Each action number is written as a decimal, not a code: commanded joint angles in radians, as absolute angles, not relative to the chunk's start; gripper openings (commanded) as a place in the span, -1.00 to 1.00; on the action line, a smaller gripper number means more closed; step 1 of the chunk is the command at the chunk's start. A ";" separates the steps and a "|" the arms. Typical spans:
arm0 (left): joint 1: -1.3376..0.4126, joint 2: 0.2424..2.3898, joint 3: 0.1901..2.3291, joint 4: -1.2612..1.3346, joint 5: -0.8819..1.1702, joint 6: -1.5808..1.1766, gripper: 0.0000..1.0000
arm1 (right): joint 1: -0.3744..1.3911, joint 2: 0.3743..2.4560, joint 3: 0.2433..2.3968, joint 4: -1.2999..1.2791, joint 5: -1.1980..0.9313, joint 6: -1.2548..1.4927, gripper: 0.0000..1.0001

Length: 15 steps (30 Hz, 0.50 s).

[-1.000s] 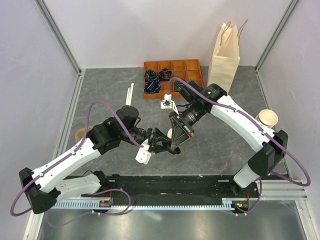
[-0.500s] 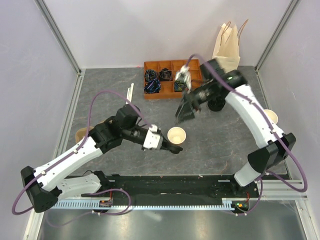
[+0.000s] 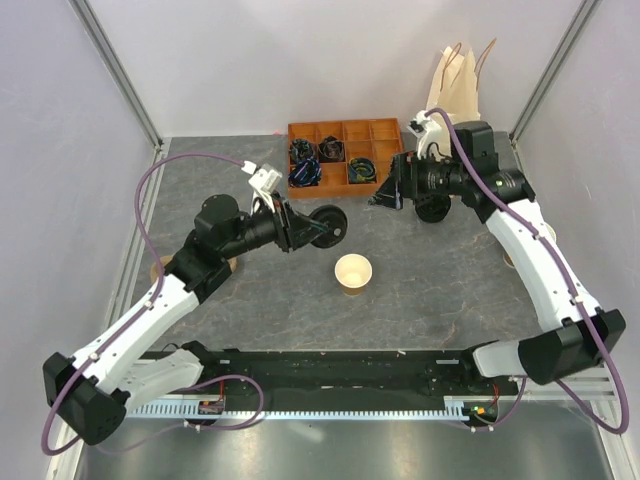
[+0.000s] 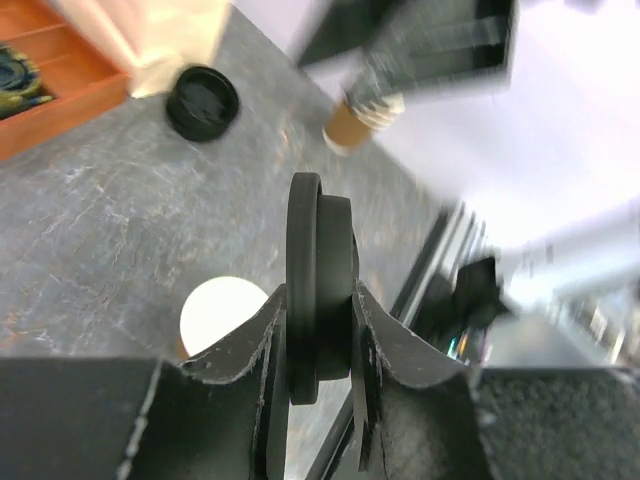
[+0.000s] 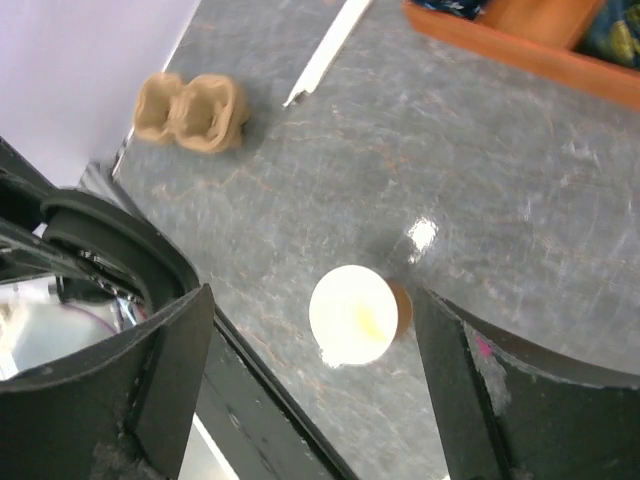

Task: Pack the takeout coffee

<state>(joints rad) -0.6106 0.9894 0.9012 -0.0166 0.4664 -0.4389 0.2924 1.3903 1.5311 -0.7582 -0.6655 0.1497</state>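
Left hand (image 3: 303, 229) raised lid (image 4: 318, 250); tan cup (image 3: 352, 272) lidless.

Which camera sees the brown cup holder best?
The right wrist view: the pulp cup carrier shows whole, both pockets clear. The top view shows only its tan edge beside the left arm. The left wrist view misses it.

Left hand (image 3: 318, 228): gripped a black lid (image 3: 333, 228) over the table (image 3: 420, 295).
Lidless cup (image 3: 353, 272): stood upright near that lid.
Right hand (image 3: 388, 190): hovered beside the orange tray (image 3: 384, 133), near a second black lid (image 3: 432, 210).
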 commanded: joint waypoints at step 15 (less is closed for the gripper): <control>-0.514 1.101 0.801 0.212 0.294 -0.841 -0.96 | 0.488 1.401 1.307 -0.376 -0.376 0.650 0.06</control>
<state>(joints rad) -0.5171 1.1110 0.8089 0.1383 0.3042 -0.7681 0.4675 1.3911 1.3441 -0.4141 -0.4095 0.5892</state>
